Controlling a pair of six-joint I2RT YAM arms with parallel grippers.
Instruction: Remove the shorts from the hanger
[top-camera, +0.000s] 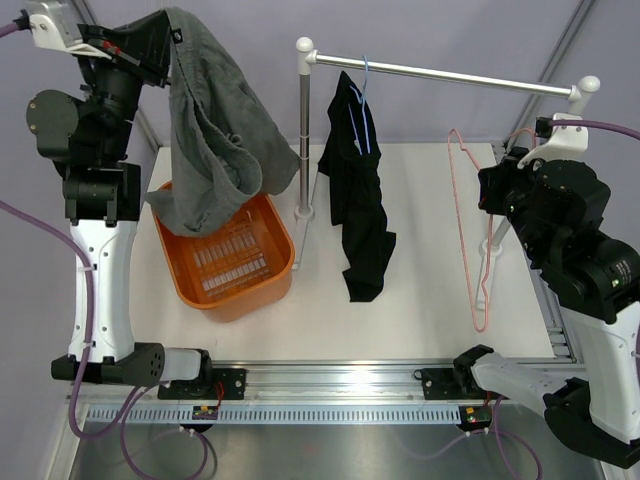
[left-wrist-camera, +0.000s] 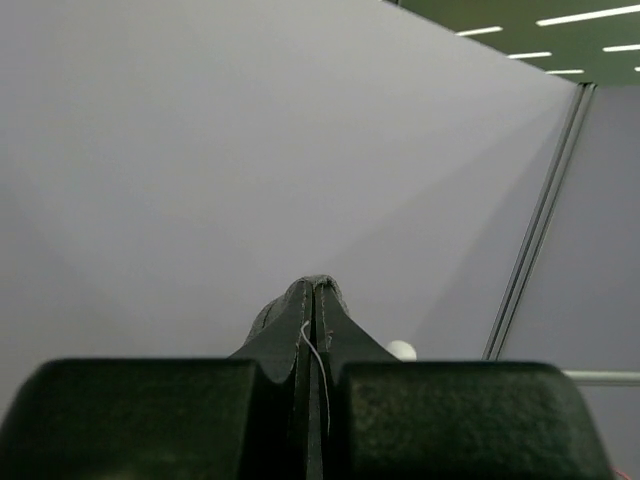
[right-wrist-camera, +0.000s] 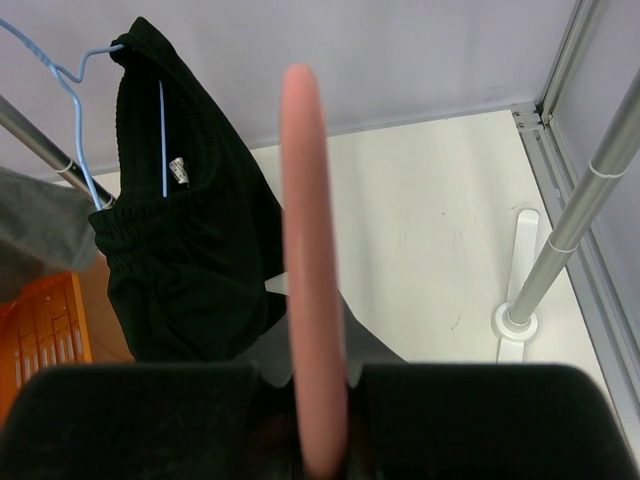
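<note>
My left gripper (top-camera: 168, 55) is raised high at the far left and shut on the grey shorts (top-camera: 212, 140), which hang limp from it above the orange basket (top-camera: 262, 285). In the left wrist view only a fold of grey cloth (left-wrist-camera: 305, 300) shows between the closed fingers. The black shorts (top-camera: 356, 200) hang on a blue hanger (top-camera: 366, 105) from the rail (top-camera: 450, 77). My right gripper (top-camera: 500, 185) is shut on an empty pink hanger (top-camera: 470, 230), which shows as a narrow bar up the middle of the right wrist view (right-wrist-camera: 312, 300). The black shorts also show in that view (right-wrist-camera: 190, 260).
The rail stands on a left post (top-camera: 304, 130) and a right post (right-wrist-camera: 565, 225) with white feet on the white table (top-camera: 430, 300). The basket sits at the table's left. A metal track (top-camera: 330, 385) runs along the near edge.
</note>
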